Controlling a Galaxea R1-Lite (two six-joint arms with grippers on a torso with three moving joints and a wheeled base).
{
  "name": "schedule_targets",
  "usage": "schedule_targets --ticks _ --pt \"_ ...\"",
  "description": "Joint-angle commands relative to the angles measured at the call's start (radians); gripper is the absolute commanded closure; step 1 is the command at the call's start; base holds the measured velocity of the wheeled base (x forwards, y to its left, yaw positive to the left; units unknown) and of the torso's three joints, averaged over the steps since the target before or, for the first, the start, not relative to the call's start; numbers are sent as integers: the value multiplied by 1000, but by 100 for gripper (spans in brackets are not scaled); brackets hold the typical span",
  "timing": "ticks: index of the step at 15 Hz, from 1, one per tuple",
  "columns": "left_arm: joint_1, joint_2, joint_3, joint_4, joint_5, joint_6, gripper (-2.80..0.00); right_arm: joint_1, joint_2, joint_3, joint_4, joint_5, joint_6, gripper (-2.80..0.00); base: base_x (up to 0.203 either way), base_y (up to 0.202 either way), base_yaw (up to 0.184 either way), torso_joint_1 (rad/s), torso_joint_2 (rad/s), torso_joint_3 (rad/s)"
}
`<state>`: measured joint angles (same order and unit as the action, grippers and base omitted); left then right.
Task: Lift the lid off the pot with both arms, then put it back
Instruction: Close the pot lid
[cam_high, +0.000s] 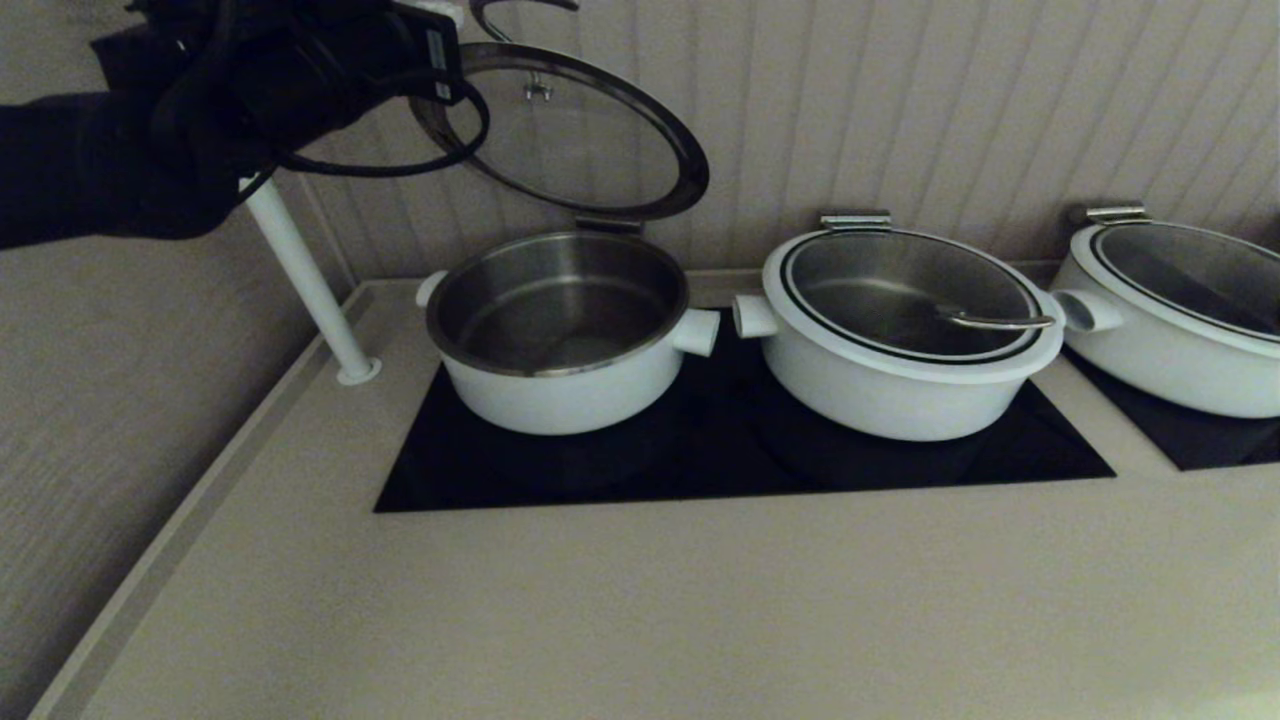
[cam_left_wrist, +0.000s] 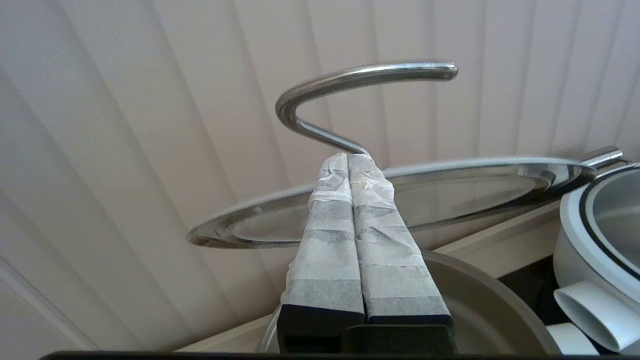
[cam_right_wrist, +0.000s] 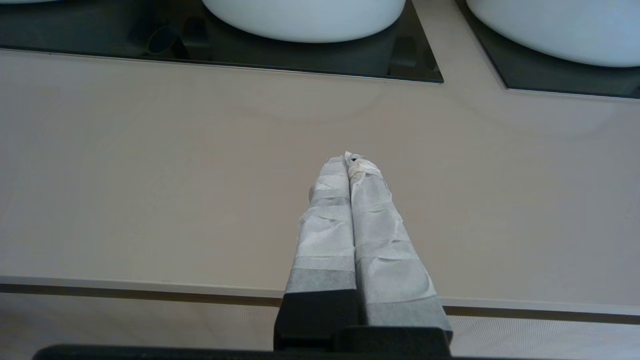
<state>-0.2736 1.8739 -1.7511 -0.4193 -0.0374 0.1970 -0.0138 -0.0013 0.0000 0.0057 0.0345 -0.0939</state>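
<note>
The left white pot (cam_high: 560, 390) stands open on the black cooktop (cam_high: 720, 455). Its steel-rimmed glass lid (cam_high: 575, 140) is raised and tilted up behind the pot, its rear edge by the hinge bracket at the pot's back rim. My left gripper (cam_left_wrist: 348, 159) is shut on the lid's curved wire handle (cam_left_wrist: 350, 80), up near the wall; the lid also shows in the left wrist view (cam_left_wrist: 460, 187). My right gripper (cam_right_wrist: 350, 159) is shut and empty above the beige counter (cam_right_wrist: 150, 175), near its front edge, outside the head view.
A second white pot (cam_high: 900, 390) with its lid closed stands to the right of the open one, and a third (cam_high: 1170, 350) at the far right. A white post (cam_high: 305, 280) rises at the counter's left back corner. A ribbed wall is close behind.
</note>
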Motion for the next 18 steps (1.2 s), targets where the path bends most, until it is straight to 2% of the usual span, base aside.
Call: schedule_targets --ticks 1,4,18 --pt "0 42 -94 70 -1 9 0 0 1 0 0 1 -1 0 0 0 0 0 0 0" --pt "1 82 -194 153 -2 26 0 0 1 0 0 1 -1 0 0 0 0 0 0 0" --pt "13 133 -191 155 -2 39 0 0 1 0 0 1 -1 0 0 0 0 0 0 0"
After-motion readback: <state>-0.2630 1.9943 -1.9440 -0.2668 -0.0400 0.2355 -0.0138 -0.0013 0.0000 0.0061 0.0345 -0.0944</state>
